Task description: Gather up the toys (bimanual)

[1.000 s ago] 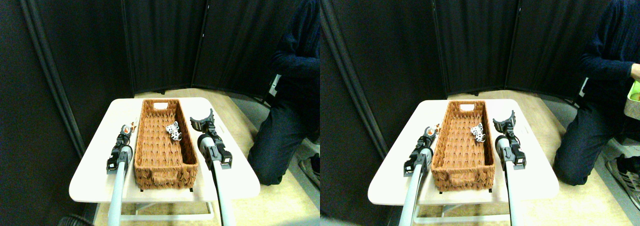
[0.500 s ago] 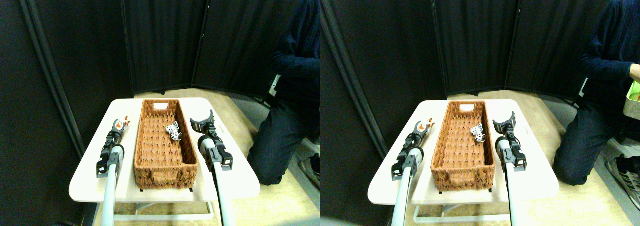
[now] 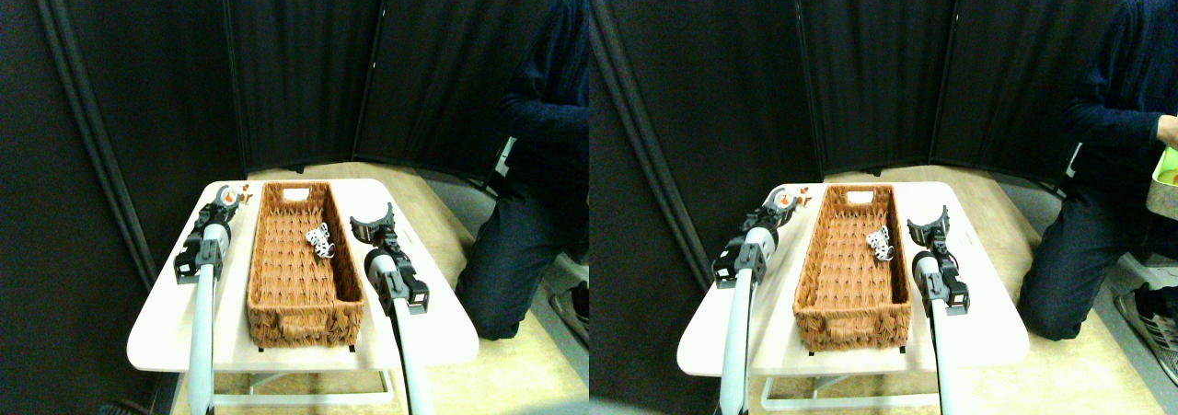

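One spotted toy (image 3: 319,240), perhaps lengthwise.

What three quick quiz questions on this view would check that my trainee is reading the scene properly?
1. True or false: the spotted toy lies inside the basket.
2. Which gripper is at the small orange toy near the table's far left corner: A) left gripper, B) right gripper, C) neither?
3. Fill in: the person stands on the robot's ____ side of the table.

Key: 1 true. 2 A. 3 right.
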Tool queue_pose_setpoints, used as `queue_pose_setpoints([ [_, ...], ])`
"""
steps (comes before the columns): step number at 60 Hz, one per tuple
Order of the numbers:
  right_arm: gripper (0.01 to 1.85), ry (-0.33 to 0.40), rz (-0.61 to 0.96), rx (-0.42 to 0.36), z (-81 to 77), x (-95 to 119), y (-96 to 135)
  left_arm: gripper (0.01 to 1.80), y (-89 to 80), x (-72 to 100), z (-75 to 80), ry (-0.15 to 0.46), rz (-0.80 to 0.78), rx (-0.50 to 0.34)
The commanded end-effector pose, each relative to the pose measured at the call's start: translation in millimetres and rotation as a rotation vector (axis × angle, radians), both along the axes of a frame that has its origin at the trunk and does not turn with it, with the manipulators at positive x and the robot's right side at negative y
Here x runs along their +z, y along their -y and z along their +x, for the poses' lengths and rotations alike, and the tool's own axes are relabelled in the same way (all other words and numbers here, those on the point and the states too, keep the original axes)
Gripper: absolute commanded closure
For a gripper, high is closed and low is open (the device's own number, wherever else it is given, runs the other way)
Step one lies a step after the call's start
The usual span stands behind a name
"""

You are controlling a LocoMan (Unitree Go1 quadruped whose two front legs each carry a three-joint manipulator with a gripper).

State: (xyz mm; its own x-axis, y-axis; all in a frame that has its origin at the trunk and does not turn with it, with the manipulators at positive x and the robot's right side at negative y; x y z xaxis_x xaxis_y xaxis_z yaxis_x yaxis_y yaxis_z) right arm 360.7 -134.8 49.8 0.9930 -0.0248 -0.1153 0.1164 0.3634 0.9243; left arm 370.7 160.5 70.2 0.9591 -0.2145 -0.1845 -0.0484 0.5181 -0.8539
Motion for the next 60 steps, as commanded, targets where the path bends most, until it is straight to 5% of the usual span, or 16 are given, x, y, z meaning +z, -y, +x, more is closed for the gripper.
queue_pose_setpoints([
  [1,1.11,0.058,-0.004,0.005,-0.5,10,1,1.8,11.0,22.5,2.9,0.044,0.005,-0.044],
  [20,1.15,0.074,-0.007,-0.025,-4.2,12,6,1.8,51.3,44.4,11.6,0.028,0.019,-0.158],
  [35,1.1,0.078,-0.004,-0.029,-4.8,12,11,1.8,82.9,38.7,11.4,-0.023,-0.011,-0.193],
  [60,1.21,0.086,-0.015,-0.042,-5.3,13,15,1.8,90.4,16.2,6.7,-0.164,-0.182,-0.158],
])
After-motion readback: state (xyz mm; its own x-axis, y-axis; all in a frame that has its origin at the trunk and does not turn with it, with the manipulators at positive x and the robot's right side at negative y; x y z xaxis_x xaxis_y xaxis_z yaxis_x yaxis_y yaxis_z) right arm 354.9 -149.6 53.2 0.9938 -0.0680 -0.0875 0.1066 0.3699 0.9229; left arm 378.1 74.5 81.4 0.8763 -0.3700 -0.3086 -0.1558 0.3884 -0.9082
